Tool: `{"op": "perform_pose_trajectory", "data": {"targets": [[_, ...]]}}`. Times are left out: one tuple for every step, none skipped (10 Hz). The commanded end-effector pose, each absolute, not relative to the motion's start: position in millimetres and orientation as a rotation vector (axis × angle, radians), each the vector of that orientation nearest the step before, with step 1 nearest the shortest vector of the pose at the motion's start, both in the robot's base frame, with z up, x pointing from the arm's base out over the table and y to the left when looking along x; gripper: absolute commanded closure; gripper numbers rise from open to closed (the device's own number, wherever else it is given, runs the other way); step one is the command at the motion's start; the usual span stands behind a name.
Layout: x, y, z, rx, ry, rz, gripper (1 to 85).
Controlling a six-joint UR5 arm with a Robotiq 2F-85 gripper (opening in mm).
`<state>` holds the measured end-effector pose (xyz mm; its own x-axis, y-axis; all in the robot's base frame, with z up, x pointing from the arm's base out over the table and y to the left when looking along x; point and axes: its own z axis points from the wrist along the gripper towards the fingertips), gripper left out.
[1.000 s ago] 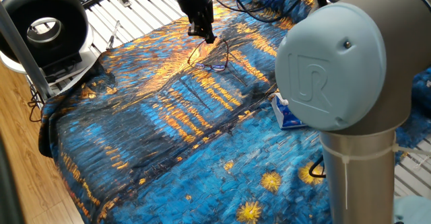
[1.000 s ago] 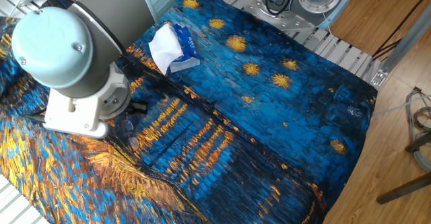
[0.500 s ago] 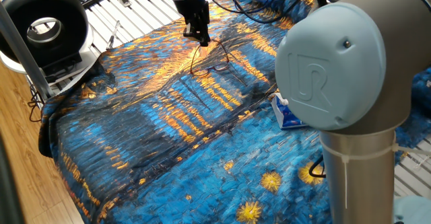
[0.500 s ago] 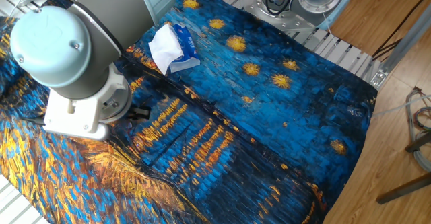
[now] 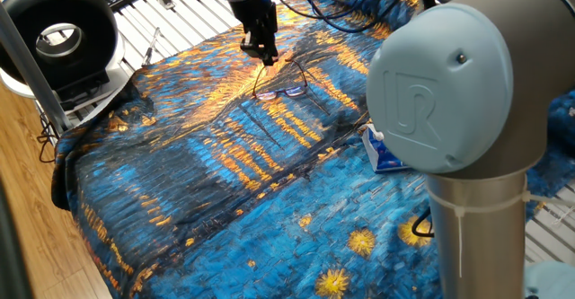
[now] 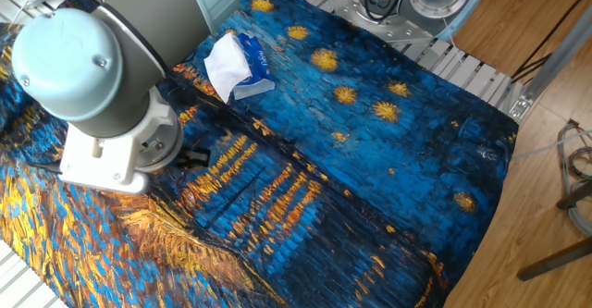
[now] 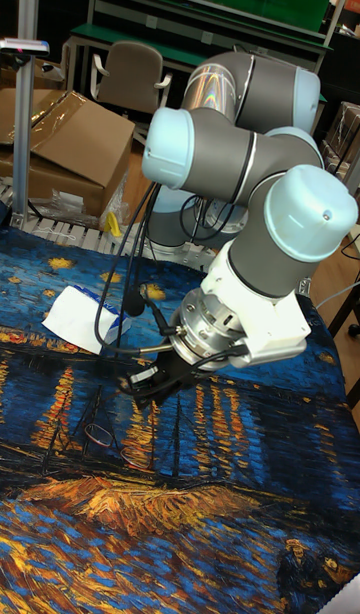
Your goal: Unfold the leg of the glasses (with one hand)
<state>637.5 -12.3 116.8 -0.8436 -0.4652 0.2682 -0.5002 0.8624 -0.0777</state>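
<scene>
Your gripper (image 5: pixel 266 55) is hanging low over the blue-and-orange cloth (image 5: pixel 207 182) on the bench, its fingers pinching a thin temple arm of the glasses (image 5: pixel 280 91). The lenses are resting on the cloth just below the gripper, with the arm slanting up into it. The tissue pack (image 6: pixel 237 65) is lying well apart.

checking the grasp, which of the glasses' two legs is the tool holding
The tool pinches the raised leg of the glasses, lifted off the cloth towards the table's far edge. The other leg cannot be made out.
</scene>
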Motion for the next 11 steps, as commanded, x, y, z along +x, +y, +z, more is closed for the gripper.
{"op": "perform_pose_trajectory", "data": {"targets": [[633.9,-6.3,122.0,0.71,-2.793,0.171,51.0],[633.0,-4.9,123.3,0.699,-2.793,0.168,50.3],[633.0,-4.2,124.9,0.691,-2.797,0.163,50.3],[633.2,-4.6,127.3,0.688,-2.799,0.155,50.3],[633.7,-8.3,130.4,0.69,-2.798,0.157,50.3],[635.1,-14.2,135.2,0.687,-2.803,0.168,51.3],[635.8,-22.3,142.0,0.671,-2.814,0.192,54.7],[636.6,-33.3,149.5,0.643,-2.825,0.216,61.3],[639.1,-50.0,156.3,0.615,-2.838,0.267,70.3],[644.0,-61.0,161.9,0.538,-2.886,0.299,78.0],[656.6,-54.6,162.6,0.417,-2.989,0.27,84.7]]}}
